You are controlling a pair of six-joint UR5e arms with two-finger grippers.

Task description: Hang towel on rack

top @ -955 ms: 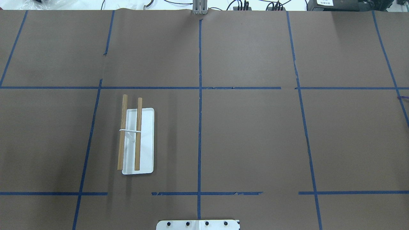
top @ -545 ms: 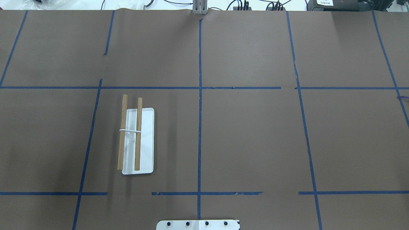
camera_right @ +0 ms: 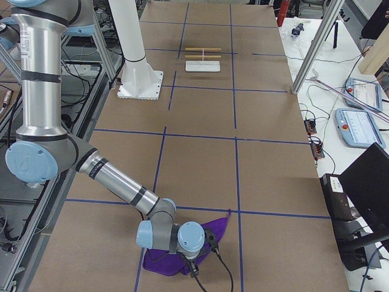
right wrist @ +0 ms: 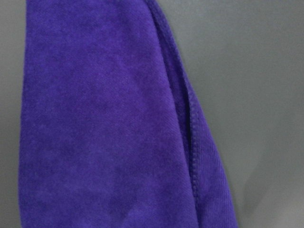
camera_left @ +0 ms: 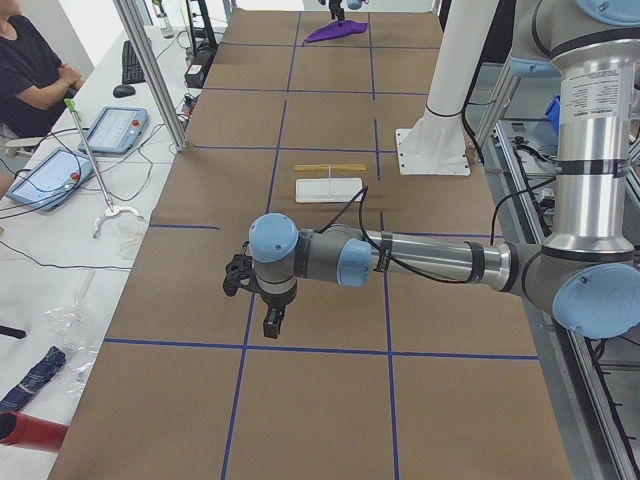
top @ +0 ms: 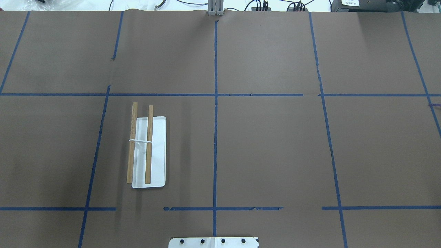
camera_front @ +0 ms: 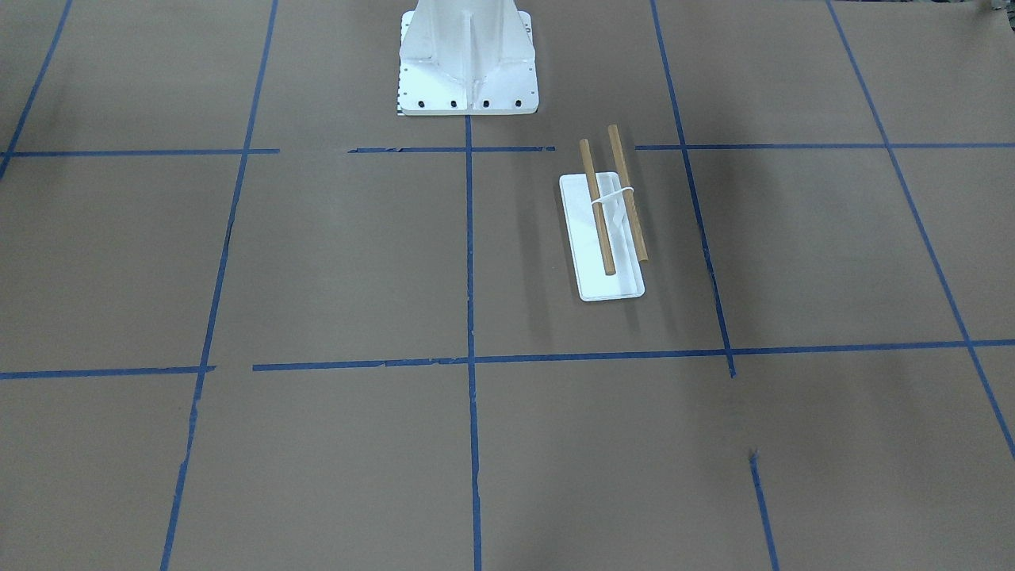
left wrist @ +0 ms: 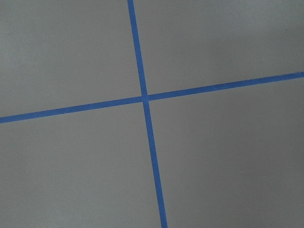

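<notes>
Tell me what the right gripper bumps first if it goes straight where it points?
Most likely the purple towel: the right gripper points down at it, and cloth fills over half of its wrist view. How near, I cannot tell.

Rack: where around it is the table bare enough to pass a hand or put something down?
Bare paper borders the rack on every side, widest beyond the middle tape line toward the robot's right. The gap between rack and pedestal is narrower. The towel lies at the far right end.

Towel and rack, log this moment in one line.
towel: on table beneath right hand | rack: bare | left hand: above tape cross | hand states: cannot tell
</notes>
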